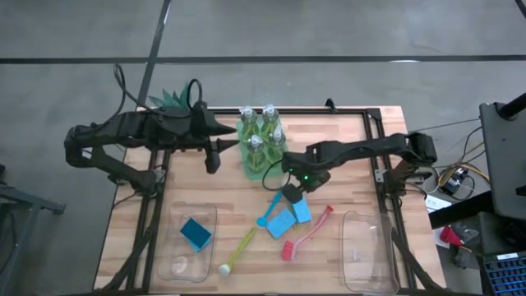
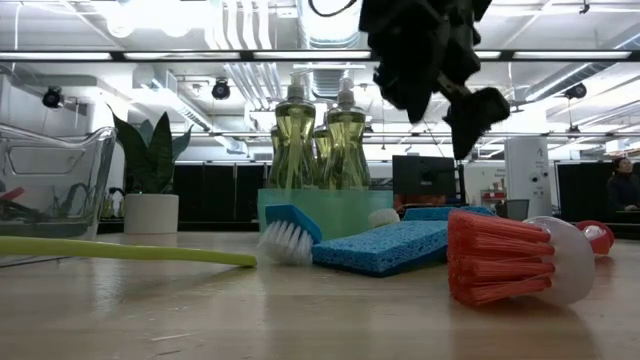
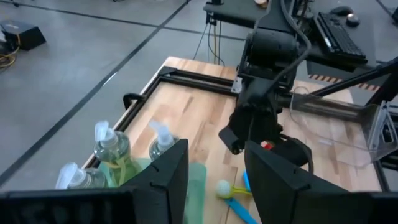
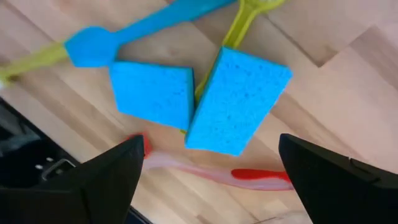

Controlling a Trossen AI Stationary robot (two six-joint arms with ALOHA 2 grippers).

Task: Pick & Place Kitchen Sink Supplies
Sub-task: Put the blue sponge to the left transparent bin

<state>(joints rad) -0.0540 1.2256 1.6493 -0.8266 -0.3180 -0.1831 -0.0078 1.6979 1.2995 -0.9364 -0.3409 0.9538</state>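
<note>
Right gripper moving over the sponge pile, nothing in it

The right gripper (image 4: 211,171) hangs wide open and empty right above two blue sponges (image 4: 236,99) lying touching, the nearer one's long axis running nearer to square with the line between the fingers. Left gripper (image 1: 212,156) sits way off by the bottles (image 1: 261,131), partly open, holding nothing, so the right's clearly closer.

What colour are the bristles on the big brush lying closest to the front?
Red-orange bristles on a white brush head. The low view shows them best.
</note>
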